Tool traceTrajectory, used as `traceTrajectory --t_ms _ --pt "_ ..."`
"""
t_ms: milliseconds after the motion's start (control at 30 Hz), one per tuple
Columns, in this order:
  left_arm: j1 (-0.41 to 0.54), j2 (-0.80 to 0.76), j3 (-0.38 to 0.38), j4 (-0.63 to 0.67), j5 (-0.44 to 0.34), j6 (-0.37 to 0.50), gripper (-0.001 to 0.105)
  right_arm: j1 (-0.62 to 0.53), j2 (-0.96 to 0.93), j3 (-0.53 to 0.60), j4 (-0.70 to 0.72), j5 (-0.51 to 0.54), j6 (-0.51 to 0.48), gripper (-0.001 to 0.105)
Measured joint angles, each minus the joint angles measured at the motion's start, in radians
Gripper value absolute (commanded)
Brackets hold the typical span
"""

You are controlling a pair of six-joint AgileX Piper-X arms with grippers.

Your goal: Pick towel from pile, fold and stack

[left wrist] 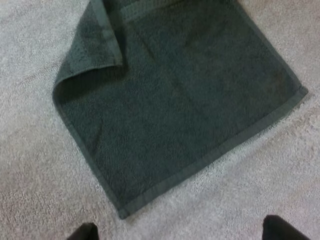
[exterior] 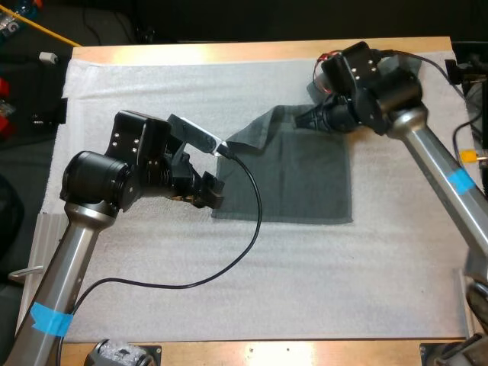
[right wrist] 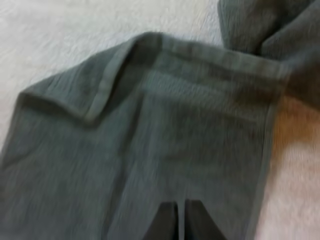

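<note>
Towel (exterior: 297, 171) is laid nearly flat on the white mat (exterior: 152, 305) between both grippers; its far edge is pinched by the right gripper (right wrist: 180, 207); the left gripper (left wrist: 182, 231) is spread, just short of a corner. The turned-over flap (left wrist: 95, 40) could be creased into the fold; the crumpled pile (right wrist: 270, 25) just beyond the right gripper could be snagged.

Robotics laboratory or test bench. Evidence: left arm (exterior: 76, 229) and right arm (exterior: 438, 164), both bare metal, working over a wooden table (exterior: 229, 52) covered by a white mat (exterior: 305, 267). Loose equipment (exterior: 11, 27) lies beyond the table's far left corner
</note>
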Motion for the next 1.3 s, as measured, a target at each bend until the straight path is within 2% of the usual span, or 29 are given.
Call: traceTrajectory --t_ms 467,567,700,800,1033,1200,1267,1300 --pt "0.000 0.000 0.005 0.103 0.000 0.000 0.062 0.100 -0.185 0.000 0.228 0.000 -0.004 0.000" --pt "0.000 0.000 0.005 0.120 0.000 0.000 0.062 0.115 -0.213 0.016 0.242 0.000 -0.004 0.000" --pt "0.000 0.000 0.005 0.135 0.000 0.000 0.061 0.117 -0.284 0.127 0.231 0.000 0.008 0.000" --pt "0.000 -0.003 0.005 0.148 0.000 0.000 0.061 0.117 -0.345 0.255 0.185 0.000 0.020 0.000" --pt "0.000 -0.073 0.005 0.157 0.000 -0.014 0.061 0.112 -0.446 0.470 0.063 0.046 0.148 0.000" --pt "0.000 -0.168 0.005 0.157 0.000 -0.033 0.061 0.040 -0.452 0.590 0.014 0.040 0.192 0.000" --pt "0.000 -0.212 0.005 0.157 0.000 -0.034 0.061 -0.010 -0.452 0.633 -0.016 0.011 0.195 0.006" --pt "0.000 -0.230 0.005 0.157 0.000 -0.034 0.061 -0.033 -0.452 0.656 -0.041 -0.011 0.196 0.012"
